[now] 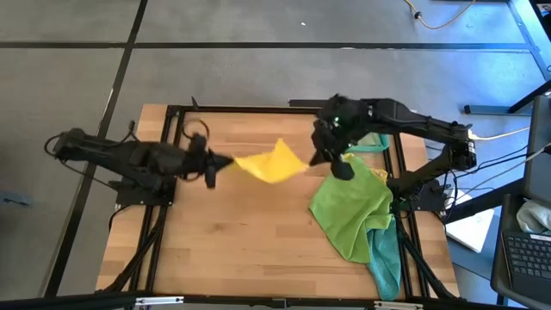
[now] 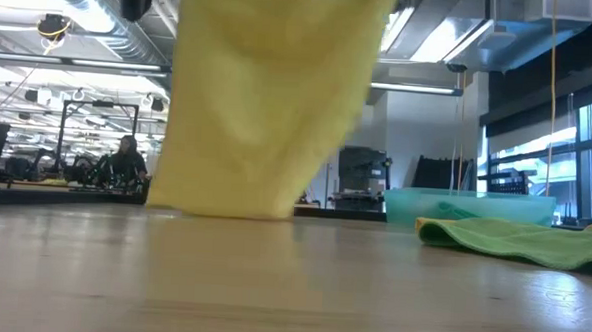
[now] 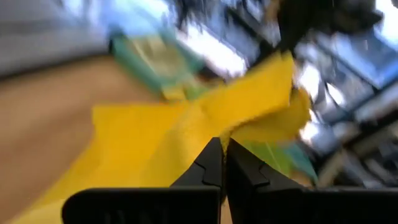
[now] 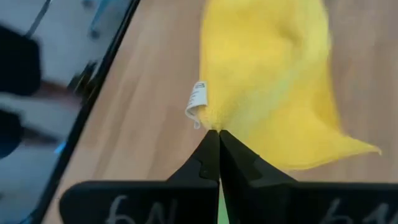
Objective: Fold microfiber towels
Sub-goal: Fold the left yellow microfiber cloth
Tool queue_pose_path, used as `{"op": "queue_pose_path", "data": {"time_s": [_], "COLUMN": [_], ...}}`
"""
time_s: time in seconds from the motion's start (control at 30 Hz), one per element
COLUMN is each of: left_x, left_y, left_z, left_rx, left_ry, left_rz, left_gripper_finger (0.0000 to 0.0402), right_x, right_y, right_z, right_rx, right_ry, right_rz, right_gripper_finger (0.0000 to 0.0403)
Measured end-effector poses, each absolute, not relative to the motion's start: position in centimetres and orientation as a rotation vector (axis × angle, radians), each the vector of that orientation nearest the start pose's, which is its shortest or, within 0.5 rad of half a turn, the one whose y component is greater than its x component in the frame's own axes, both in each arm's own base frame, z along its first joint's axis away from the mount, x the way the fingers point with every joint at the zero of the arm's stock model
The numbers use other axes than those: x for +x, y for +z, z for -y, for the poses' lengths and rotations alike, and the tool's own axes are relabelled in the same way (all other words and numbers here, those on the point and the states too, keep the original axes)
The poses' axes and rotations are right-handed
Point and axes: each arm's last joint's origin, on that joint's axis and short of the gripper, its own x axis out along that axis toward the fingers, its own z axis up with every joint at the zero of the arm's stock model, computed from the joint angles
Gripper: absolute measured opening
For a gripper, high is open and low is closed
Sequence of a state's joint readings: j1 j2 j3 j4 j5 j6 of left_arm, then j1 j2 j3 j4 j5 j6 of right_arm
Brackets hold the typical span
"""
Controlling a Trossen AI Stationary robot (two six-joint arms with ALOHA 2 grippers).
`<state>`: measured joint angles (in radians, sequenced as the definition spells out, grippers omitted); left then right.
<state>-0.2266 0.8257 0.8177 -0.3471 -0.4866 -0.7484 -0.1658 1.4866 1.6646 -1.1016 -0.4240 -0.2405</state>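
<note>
A yellow towel [image 1: 272, 164] hangs stretched above the middle of the table [image 1: 224, 250], held off the wood between the two arms. In the low view it drops like a curtain, its bottom edge at or just above the table top. The left gripper [image 1: 225, 162] pinches one corner, fingers pressed together on the cloth, as the left wrist view shows [image 3: 221, 152]. The right gripper [image 1: 316, 160] pinches another corner, its fingers closed on the edge just beside a small white label [image 4: 198, 99].

Near the table's right edge lies a bright green towel [image 1: 349, 211], spread in loose folds, partly under the right arm. A teal towel [image 1: 386, 258] sticks out from beneath it toward the near right corner and hangs partly over the edge. Another bit of yellow cloth [image 1: 376, 174] shows at the green towel's far side. At the far right corner sits a teal tray [image 2: 464, 205] with pale green cloth [image 1: 372, 140] in it, mostly hidden by the right arm.
</note>
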Motion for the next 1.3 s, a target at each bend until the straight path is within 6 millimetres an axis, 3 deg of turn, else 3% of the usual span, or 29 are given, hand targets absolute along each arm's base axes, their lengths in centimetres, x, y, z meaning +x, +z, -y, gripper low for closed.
{"op": "queue_pose_path", "data": {"time_s": [0.17, 0.33, 0.53, 0.7, 0.83, 1.03, 1.3], "left_x": [18.0, 18.8, 19.6, 20.5, 21.1, 21.3, 20.4], "left_y": [29.9, 27.6, 24.8, 22.7, 21.3, 20.0, 18.2], "left_z": [6.9, 12.0, 17.6, 20.8, 22.3, 22.7, 21.5], "left_rx": [-0.684, -0.773, -0.893, -1.01, -1.053, -1.046, -0.959], "left_ry": [0.269, 0.179, 0.137, 0.094, 0.066, 0.097, 0.28], "left_rz": [-0.417, -0.528, -0.538, -0.506, -0.503, -0.531, -0.634], "left_gripper_finger": [0.0, 0.0, 0.0, 0.0, 0.0, 0.0, 0.0], "right_x": [28.7, 28.8, 28.4, 28.4, 28.6, 28.8, 28.8], "right_y": [37.3, 33.4, 28.8, 26.6, 25.7, 25.0, 22.6], "right_z": [0.5, -2.1, -5.1, -6.9, -7.5, -7.3, -5.8], "right_rx": [0.122, 0.208, 0.313, 0.335, 0.326, 0.202, 0.043], "right_ry": [0.519, 0.603, 0.709, 0.737, 0.754, 0.704, 0.426], "right_rz": [-0.929, -1.049, -1.142, -1.137, -1.088, -1.037, -1.044], "right_gripper_finger": [0.0002, 0.0002, 0.0003, 0.0003, 0.0003, 0.0003, 0.0003]}}
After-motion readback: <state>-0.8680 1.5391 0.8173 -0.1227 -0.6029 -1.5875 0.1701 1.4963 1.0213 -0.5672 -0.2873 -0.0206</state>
